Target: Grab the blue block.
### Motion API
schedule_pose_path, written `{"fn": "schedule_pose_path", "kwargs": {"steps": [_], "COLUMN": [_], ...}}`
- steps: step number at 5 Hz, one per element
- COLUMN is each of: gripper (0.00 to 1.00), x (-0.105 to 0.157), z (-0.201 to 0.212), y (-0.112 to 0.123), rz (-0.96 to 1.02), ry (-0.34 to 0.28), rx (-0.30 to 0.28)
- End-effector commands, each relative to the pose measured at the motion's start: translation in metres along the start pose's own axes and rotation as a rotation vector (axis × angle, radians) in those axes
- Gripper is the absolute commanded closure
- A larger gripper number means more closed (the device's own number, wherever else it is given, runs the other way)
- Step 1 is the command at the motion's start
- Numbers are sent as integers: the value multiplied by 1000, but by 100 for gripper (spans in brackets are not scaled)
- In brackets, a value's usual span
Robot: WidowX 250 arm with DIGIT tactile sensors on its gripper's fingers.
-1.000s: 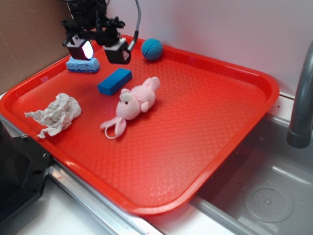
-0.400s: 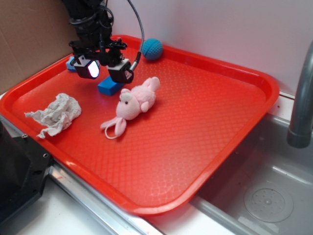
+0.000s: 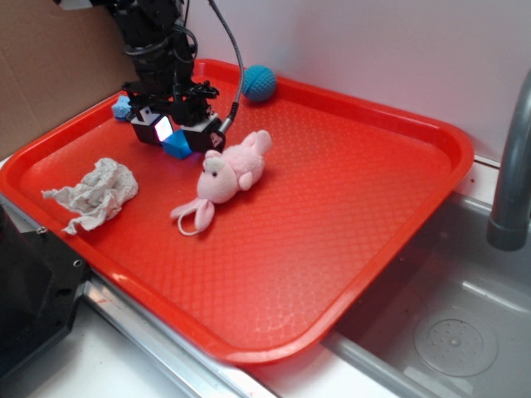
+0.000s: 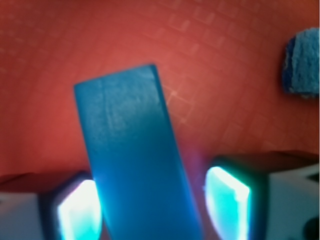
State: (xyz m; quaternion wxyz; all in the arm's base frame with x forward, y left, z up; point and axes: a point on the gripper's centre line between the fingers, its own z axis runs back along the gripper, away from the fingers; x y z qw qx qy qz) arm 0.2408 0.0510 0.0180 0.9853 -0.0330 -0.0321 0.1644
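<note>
Tray [image 3: 348, 191]: pincer [image 3: 177, 137] now straddling blue block [image 4: 135, 155].

Pink plush toy [image 3: 235, 172], crumpled cloth [image 3: 95, 192], teal ball [image 3: 258, 83], red tray [image 3: 332, 207]

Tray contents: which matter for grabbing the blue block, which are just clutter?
Job:
- blue block, between the fingers
- gripper, down over it, jaws open either side

Clutter:
- pink plush toy
- blue sponge
- teal ball
- crumpled cloth
- red tray holding it all
</note>
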Motion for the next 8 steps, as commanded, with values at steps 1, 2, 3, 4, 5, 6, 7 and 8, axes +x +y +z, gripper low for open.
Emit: {"fn": "schedule_pose_path", "kwargs": {"steps": [1, 2, 3, 4, 5, 6, 7, 8], "gripper": [100, 100, 100, 100, 100, 100, 100, 100], "x": [5, 6, 6, 1, -18, -32, -48, -44], "z": [7, 30, 73, 103, 143, 167, 177, 169], "y": [-4, -9, -21, -37, -58, -65, -69, -66], "rz": [-99, -151, -161, -160, -148, -151, -85, -115], "ry": [-2, -6, -40, -77, -94, -74, -92, -82], "rx": [25, 39, 30, 41, 38, -23, -44, -50]}}
